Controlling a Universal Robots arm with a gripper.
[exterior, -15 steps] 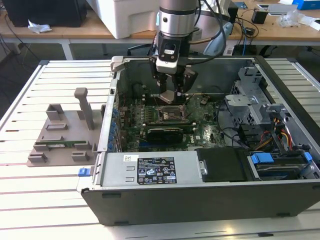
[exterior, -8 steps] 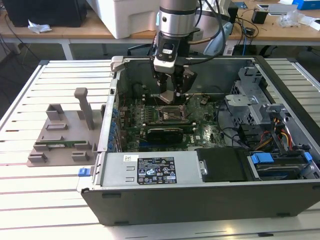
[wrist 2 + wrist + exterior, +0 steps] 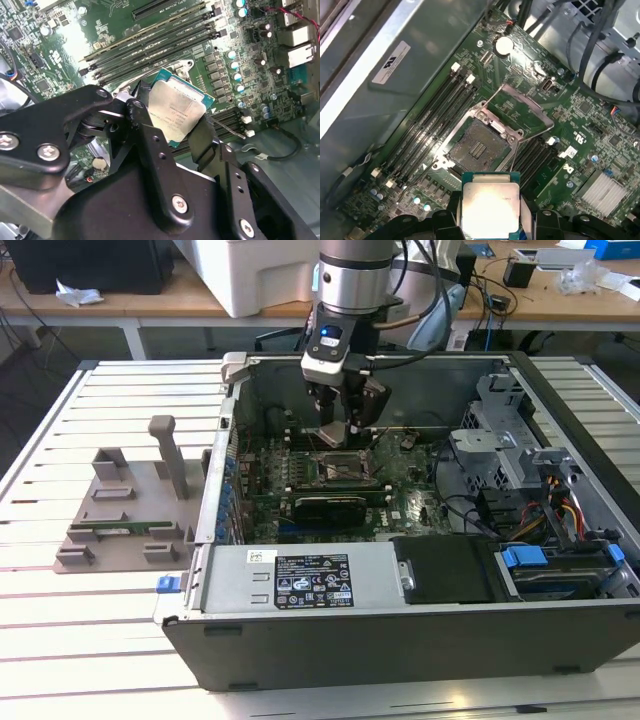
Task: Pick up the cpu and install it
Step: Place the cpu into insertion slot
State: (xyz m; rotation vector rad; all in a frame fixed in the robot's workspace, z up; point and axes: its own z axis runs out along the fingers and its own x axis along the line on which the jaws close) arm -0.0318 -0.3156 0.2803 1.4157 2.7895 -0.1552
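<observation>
The open computer case (image 3: 400,640) lies on its side, with a green motherboard (image 3: 410,505) inside. The arm (image 3: 355,280) reaches straight down into it. Its gripper (image 3: 345,432) hangs just above the open socket (image 3: 480,147), its fingers clamped on opposite edges of the cpu (image 3: 491,205), which is held flat.

- An open computer case (image 3: 400,650) lies on the slatted white bench (image 3: 100,640).
- Inside it, a green motherboard (image 3: 580,125) carries a dark socket frame (image 3: 477,147) with its lid (image 3: 520,107) swung up; long memory slots (image 3: 427,117) run beside it.
- A grey tray (image 3: 115,502) sits on the exterior view's left of the case, with a green memory stick (image 3: 112,533) lying in it.
</observation>
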